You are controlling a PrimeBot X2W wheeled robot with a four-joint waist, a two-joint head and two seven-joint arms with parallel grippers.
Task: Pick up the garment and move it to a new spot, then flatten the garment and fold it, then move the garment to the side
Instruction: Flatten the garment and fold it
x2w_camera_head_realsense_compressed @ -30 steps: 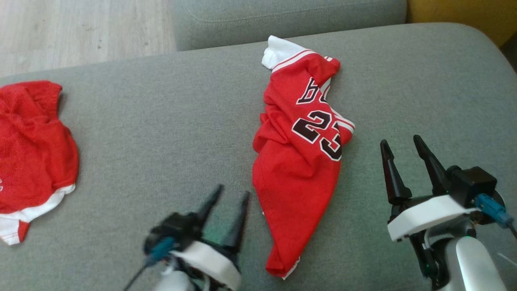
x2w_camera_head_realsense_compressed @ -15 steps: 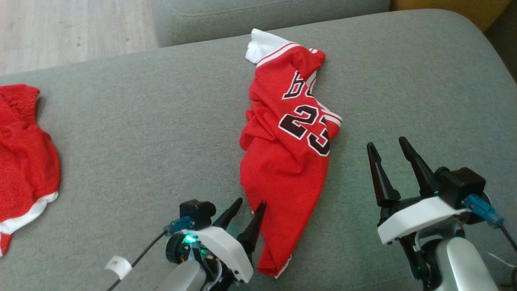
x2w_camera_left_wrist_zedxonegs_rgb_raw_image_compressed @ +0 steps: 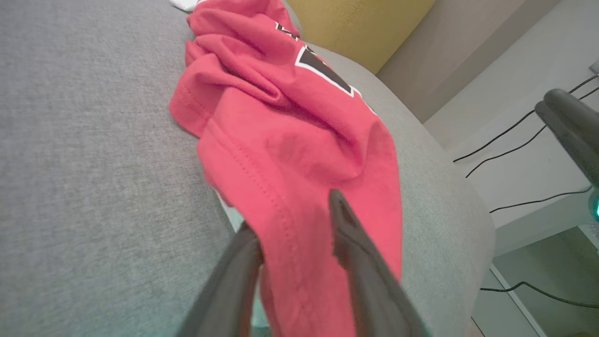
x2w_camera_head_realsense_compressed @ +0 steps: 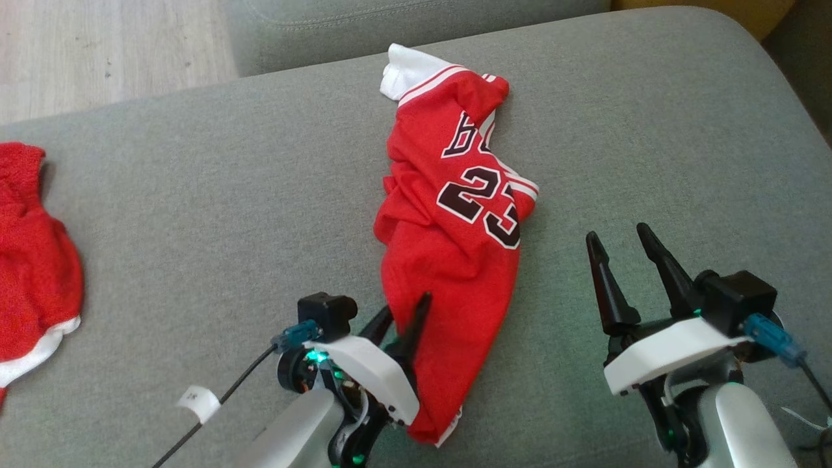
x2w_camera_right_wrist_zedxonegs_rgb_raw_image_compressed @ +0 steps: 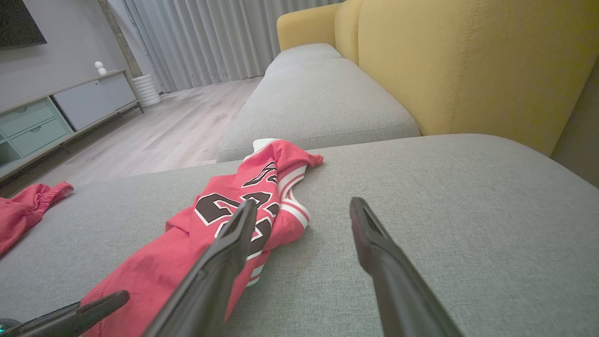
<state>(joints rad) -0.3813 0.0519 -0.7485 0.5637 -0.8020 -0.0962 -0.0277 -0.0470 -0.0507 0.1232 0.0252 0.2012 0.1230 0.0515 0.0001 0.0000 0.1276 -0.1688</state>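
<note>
**Left gripper astride the hem of a red jersey on a grey sofa seat**

Head view: a crumpled red jersey with white trim and the number 23 lies on a grey seat cushion. It runs from the cushion's far edge down toward its near edge, roughly midway along. The left gripper sits at the jersey's near left edge, with one dark finger on top of the cloth. The right gripper hovers to the jersey's right, clear of it, with its fingers spread. A second red garment lies at the cushion's left edge, well apart from the jersey.

Left wrist view: the left gripper has its two fingers apart, straddling the jersey's stitched edge. One finger is beside the edge and the other is over the cloth. Whether they press on the fabric cannot be told.

Right wrist view: the right gripper shows its fingers wide apart and empty above bare cushion. The jersey lies behind its left finger. A yellow backrest rises beyond.
</note>
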